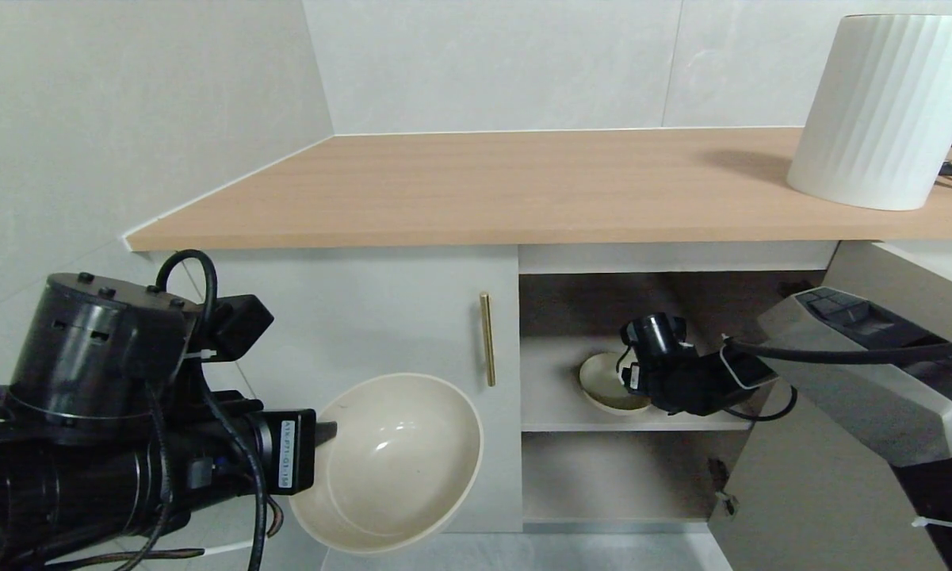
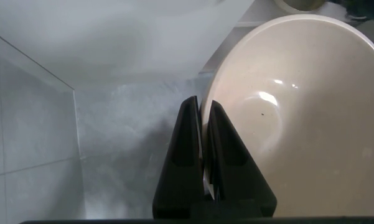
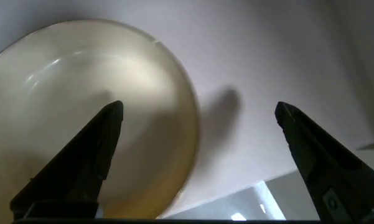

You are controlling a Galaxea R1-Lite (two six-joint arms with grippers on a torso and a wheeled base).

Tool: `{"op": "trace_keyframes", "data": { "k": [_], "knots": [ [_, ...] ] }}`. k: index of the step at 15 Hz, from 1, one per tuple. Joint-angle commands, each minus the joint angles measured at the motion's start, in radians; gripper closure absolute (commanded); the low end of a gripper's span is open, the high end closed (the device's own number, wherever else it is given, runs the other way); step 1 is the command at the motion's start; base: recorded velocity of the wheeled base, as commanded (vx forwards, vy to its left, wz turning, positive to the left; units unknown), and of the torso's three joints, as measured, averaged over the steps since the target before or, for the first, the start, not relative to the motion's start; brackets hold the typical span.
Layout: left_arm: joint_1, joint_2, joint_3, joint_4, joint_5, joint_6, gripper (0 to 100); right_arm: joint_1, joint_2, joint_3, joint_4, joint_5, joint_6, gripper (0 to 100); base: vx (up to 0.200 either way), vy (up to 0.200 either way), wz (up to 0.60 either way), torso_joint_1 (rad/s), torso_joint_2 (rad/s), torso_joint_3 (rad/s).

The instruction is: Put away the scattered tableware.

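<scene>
The cabinet [image 1: 365,317] stands under the wooden desk [image 1: 523,182]. Its left door is shut and has a thin gold handle [image 1: 487,339]. Its right side is open, and you can see a shelf [image 1: 555,400] inside.

The left fingers [image 1: 326,432] are out in front of the cabinet's shut door, down low. They are pressed close together on the rim of a big cream bowl [image 1: 400,460]. One finger is inside the rim and one is outside. The bowl hangs in the air in front of the door, below the gold handle. It is tipped up on its side, so its hollow faces out from the cabinet. It touches nothing but the fingers. In the left wrist view the two dark fingers [image 2: 188,143] pinch the thin edge of the bowl [image 2: 299,112], with the pale floor below.

The right fingers [image 3: 81,168] are inside the open side of the cabinet, just over the shelf. They are spread wide apart and hold nothing. A small cream bowl [image 1: 602,385] sits on the shelf, near the wall in the middle of the cabinet. In the right wrist view one finger is over this bowl [image 3: 81,93] and the other is over the bare shelf [image 3: 267,62] beside it.

On the desk, above the open side of the cabinet, stands a tall white pot [image 1: 888,111] with ribs down its side.
</scene>
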Motion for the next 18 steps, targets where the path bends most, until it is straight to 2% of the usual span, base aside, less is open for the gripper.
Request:
{"op": "trace_keyframes", "data": {
  "k": [1,2,3,4,6,8,9,12,18],
  "knots": [
    [-0.004,0.034,0.000,-0.001,-0.001,0.004,100,0.032,-0.172,0.124,0.002,0.039,0.011,0,0.000,0.000,0.00,0.000,0.00,0.000],
    [-0.006,0.037,0.000,-0.003,-0.001,0.004,100,0.033,-0.178,0.130,0.002,0.044,0.011,0,0.000,0.000,0.00,0.000,0.00,0.000],
    [-0.033,0.107,0.000,-0.069,-0.002,0.006,100,0.092,-0.324,0.276,0.013,0.150,0.008,0,0.000,0.000,0.00,0.000,0.00,0.000],
    [-0.061,0.164,0.000,-0.122,0.001,0.007,100,0.122,-0.415,0.347,0.015,0.199,-0.001,0,0.000,0.000,0.00,0.000,0.00,0.000],
    [-0.116,0.216,0.006,-0.161,0.027,0.007,100,0.153,-0.522,0.394,0.027,0.228,-0.036,0,0.000,0.000,0.00,0.000,0.00,0.000],
    [-0.159,0.259,0.008,-0.187,0.044,0.027,100,0.211,-0.654,0.440,0.078,0.323,-0.056,0,0.000,0.000,0.00,0.000,0.00,0.000],
    [-0.185,0.279,0.011,-0.204,0.050,0.045,100,0.240,-0.715,0.443,0.137,0.375,-0.056,0,0.000,0.000,0.00,0.000,0.00,0.000],
    [-0.242,0.327,0.008,-0.270,0.057,0.044,100,0.312,-0.809,0.443,0.272,0.503,-0.058,0,0.000,0.000,0.00,0.000,0.00,0.000],
    [-0.263,0.340,0.015,-0.291,0.067,0.041,100,0.409,-0.783,0.462,0.288,0.510,-0.059,0,0.000,0.000,0.00,0.000,0.00,0.000]
  ]
}}
